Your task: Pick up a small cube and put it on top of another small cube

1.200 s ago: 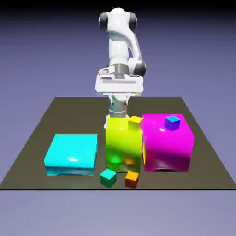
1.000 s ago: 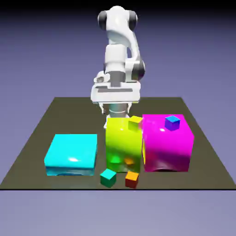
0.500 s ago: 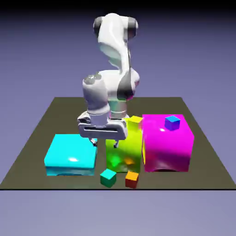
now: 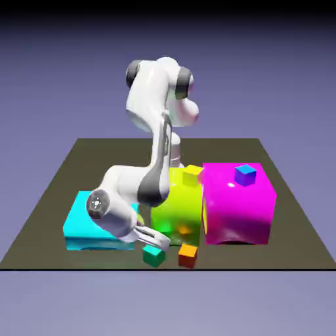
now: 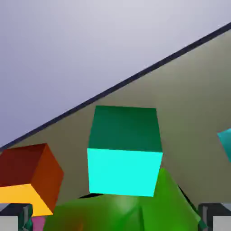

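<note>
Gripper (image 4: 153, 237) low at the near edge of the dark olive table (image 4: 59, 184), jaws spread wide with nothing held between them, fingers pointing toward the tiny teal-green cube (image 4: 154, 255). White robot arm (image 4: 154, 131) bends down from the far middle and crosses in front of the flat glossy cyan block (image 4: 82, 216).

Teal-green cube sits on the table at the near edge, just near of the tall glossy yellow-green block (image 4: 178, 207) and just below the fingertips in the exterior view. Whether the fingers touch it cannot be told. In the hand view the teal-green cube (image 5: 124, 151) fills the middle, centred between the two grey fingertips (image 5: 215, 217) at the bottom corners, with a gap on both sides.

Tiny orange cube (image 4: 188, 254) rests on the table just to the exterior view's right of the teal-green one, apart from it; in the hand view the orange cube (image 5: 29, 176) shows at the left. Small yellow cube (image 4: 192, 174) sits on top of the yellow-green block at its far right corner. Tiny blue cube (image 4: 245, 174) sits on top of the big glossy magenta block (image 4: 237, 205), which stands to the exterior view's right, just beside the yellow-green block. Green glossy surface (image 5: 122, 214) shows low in the hand view below the teal-green cube.
</note>
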